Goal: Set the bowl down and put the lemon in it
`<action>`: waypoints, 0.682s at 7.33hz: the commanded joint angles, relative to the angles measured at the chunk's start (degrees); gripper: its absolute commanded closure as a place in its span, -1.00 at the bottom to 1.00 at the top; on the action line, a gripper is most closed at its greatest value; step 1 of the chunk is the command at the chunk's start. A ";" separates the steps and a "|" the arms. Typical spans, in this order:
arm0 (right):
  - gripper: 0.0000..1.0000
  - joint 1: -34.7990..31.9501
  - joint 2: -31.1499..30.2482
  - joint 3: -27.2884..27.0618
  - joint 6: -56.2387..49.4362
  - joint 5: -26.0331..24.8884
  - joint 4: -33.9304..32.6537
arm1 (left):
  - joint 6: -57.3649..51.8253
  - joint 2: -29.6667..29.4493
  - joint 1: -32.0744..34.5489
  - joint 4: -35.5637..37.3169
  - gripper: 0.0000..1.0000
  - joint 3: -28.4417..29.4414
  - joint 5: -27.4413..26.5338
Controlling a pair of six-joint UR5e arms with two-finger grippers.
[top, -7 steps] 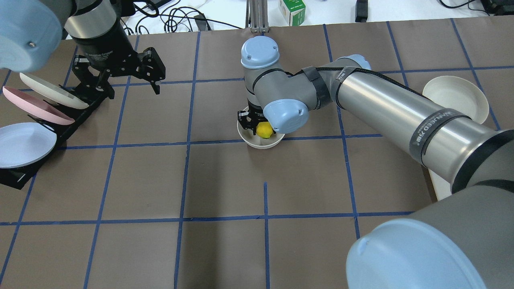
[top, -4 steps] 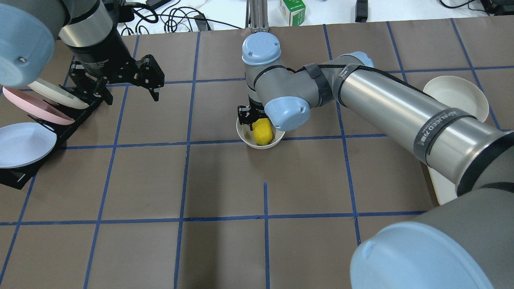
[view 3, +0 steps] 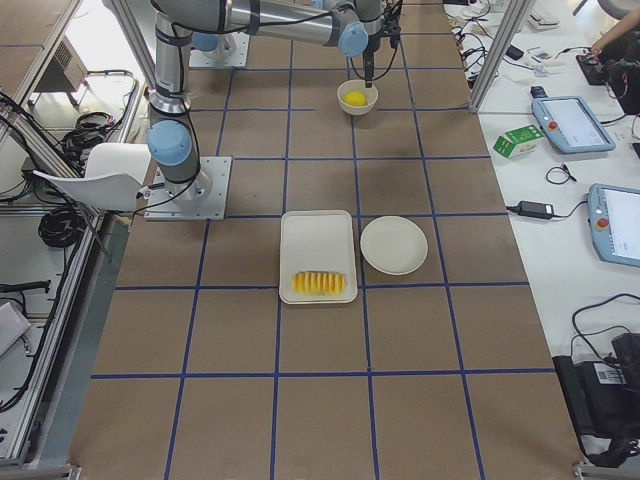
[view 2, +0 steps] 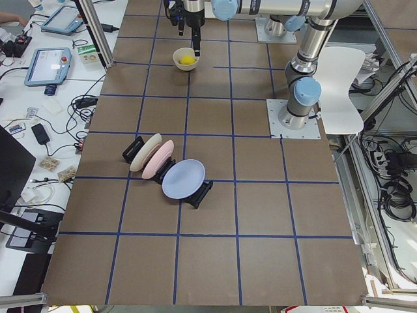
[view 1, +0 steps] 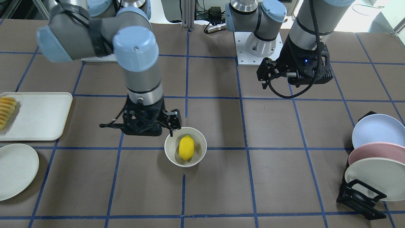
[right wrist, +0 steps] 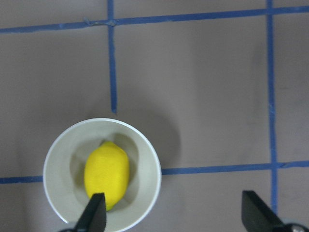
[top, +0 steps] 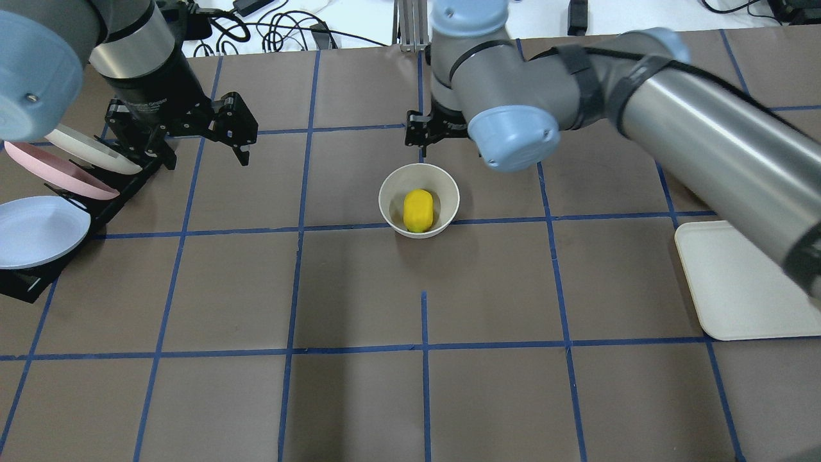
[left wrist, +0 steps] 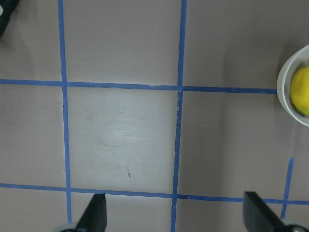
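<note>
The off-white bowl (top: pixel 392 192) stands upright near the table's middle, and the yellow lemon (top: pixel 418 210) lies inside it. Both show in the front view, the bowl (view 1: pixel 171 146) and the lemon (view 1: pixel 186 147), and in the right wrist view, the bowl (right wrist: pixel 58 159) and the lemon (right wrist: pixel 106 173). My right gripper (right wrist: pixel 176 217) is open and empty. It hangs above the table just beyond the bowl's rim, clear of it (view 1: pixel 148 128). My left gripper (top: pixel 206 156) is open and empty, far to the left near the dish rack. It also shows in the left wrist view (left wrist: pixel 176 217).
A black dish rack (top: pixel 109 199) with a white, a pink and a pale blue plate stands at the left edge. A cream tray (view 1: pixel 41 120) with a ridged bread roll and a shallow white plate (view 1: pixel 15 171) lie on my right side.
My right gripper has let go of the lemon, which now lies in the bowl, and has risen and drawn back from the bowl. My left gripper has shifted only slightly.
</note>
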State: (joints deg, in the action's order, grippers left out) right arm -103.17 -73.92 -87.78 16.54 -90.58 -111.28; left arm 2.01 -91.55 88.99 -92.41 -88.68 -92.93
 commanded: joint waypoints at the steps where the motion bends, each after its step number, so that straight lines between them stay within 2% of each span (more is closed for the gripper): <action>1: -1.00 9.43 -9.89 -0.37 -11.46 -0.12 10.35 | -0.60 1.20 -0.57 0.03 -1.00 -1.41 -0.14; 2: -1.00 12.17 -12.97 -1.33 -12.75 0.66 13.77 | -0.52 1.46 -0.31 0.03 -1.00 -1.58 0.12; 4: -1.00 12.20 -16.93 -6.58 -12.59 0.76 12.93 | -0.52 1.55 -0.31 0.03 -1.00 -1.67 0.03; 5: -1.00 12.20 -17.83 -6.78 -12.68 0.58 13.62 | -0.52 1.46 -0.31 0.03 -1.00 -1.59 0.03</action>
State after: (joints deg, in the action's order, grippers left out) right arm -91.12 -89.85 -93.23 4.01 -89.88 -98.14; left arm 1.50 -90.06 88.67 -92.37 -90.27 -92.88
